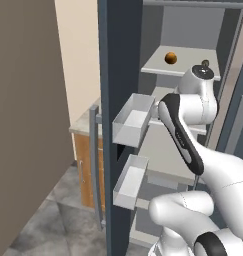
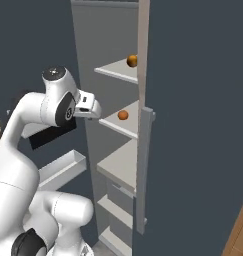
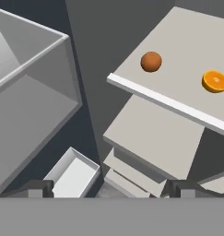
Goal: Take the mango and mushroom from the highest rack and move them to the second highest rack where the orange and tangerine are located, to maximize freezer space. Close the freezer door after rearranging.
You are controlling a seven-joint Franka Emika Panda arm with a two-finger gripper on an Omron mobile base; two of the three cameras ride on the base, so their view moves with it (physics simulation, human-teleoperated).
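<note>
Two base cameras look down into the open freezer (image 1: 193,35) from either side; the hand camera faces its shelves closely.

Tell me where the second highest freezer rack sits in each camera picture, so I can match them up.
Left base view: second highest rack at centre, under the top rack, mostly behind the arm.
Right base view: centre, carrying a round orange-brown fruit.
Hand view: upper right, with that fruit and a cut orange.
Shared landmark: the wider shelf directly below it.
</note>
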